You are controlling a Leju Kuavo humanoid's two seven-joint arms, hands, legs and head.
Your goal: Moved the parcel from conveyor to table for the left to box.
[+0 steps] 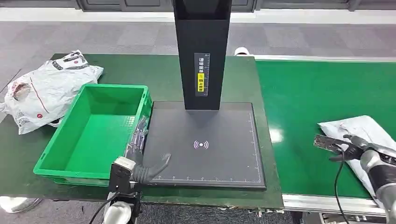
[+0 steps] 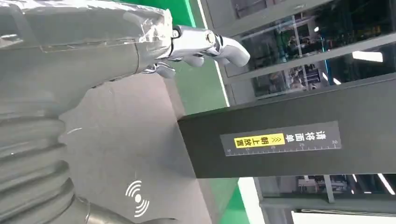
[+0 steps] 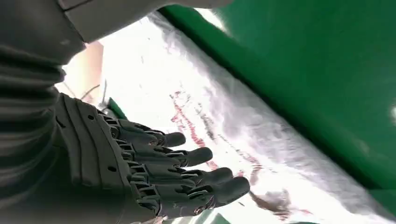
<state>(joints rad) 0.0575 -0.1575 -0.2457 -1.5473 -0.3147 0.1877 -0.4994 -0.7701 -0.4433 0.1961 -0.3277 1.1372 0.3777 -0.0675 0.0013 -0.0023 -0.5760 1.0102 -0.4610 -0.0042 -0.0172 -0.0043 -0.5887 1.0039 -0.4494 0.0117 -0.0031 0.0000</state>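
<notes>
One white parcel [image 1: 359, 133] is lying on the green conveyor [image 1: 308, 93], with the right hand [image 1: 348, 148] resting over it, fingers [image 3: 187, 158] spread and gripping nothing. Left hand [image 1: 144, 161] is lying open on the black scanner pad [image 1: 210, 154] beside the green box [image 1: 93, 130].

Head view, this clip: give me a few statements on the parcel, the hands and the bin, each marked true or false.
1. The white parcel lies on the green conveyor. True.
2. The green bin holds a parcel. False: its inside is bare; a crumpled white bag lies outside it on the table.
3. The right hand is over the parcel's near edge. True; a firm grip cannot be confirmed.
4. The left hand holds a parcel. False: it rests with nothing in it at the edge of the black scanner pad.
5. The parcel sits on the scanner pad. False: the pad is bare.
</notes>
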